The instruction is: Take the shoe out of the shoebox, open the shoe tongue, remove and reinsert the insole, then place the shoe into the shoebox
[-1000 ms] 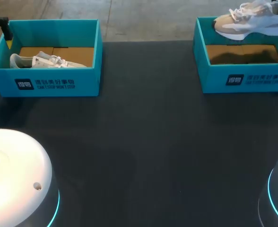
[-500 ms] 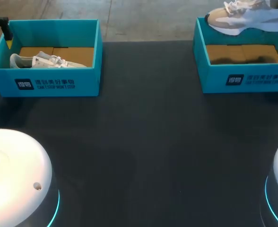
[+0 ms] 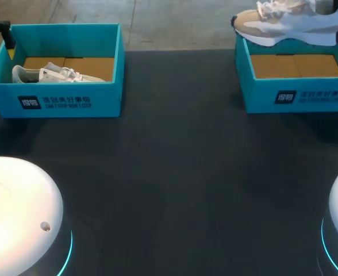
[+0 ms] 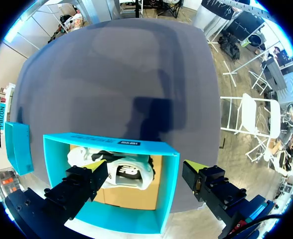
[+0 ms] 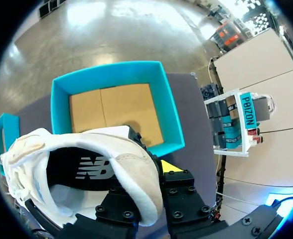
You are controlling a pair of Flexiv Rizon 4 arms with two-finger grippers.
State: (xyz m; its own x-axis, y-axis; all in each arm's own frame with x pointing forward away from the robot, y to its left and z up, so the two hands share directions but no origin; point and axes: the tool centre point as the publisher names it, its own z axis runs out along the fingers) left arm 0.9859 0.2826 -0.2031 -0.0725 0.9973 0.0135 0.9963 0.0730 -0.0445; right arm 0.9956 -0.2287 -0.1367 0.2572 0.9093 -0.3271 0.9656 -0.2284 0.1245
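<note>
Saw the white-and-tan sneaker (image 3: 284,24) held in the air by the right gripper (image 5: 149,172), clamped on the heel. Made out one yellow-tipped finger against the outside of the heel; could not see the other, hidden by the shoe's collar. Found the sneaker sole-down over the far wall of the right shoebox (image 3: 295,95), toe toward the left and just past the box's far left corner, white laces on top. Judged it clear of the box from the right wrist view, with the box lying well ahead of the fingers. Noted that box standing open at the far right of the dark table (image 3: 175,172), teal walls around a brown cardboard floor (image 3: 295,65).

Saw the left shoebox (image 3: 54,100) at the table's far left, also teal and open, well apart from the right one. Found a second sneaker (image 3: 48,73) standing upright inside, against the near wall, on the same kind of cardboard floor. Saw the left gripper (image 4: 145,167) hanging above that box with its fingers spread wide and nothing between them. Placed one yellow tip over the second sneaker and the other past the box's side wall. Could not tell how high above the shoe the fingers hung.

Noted two white rounded robot bases (image 3: 14,213) at the table's near corners.
</note>
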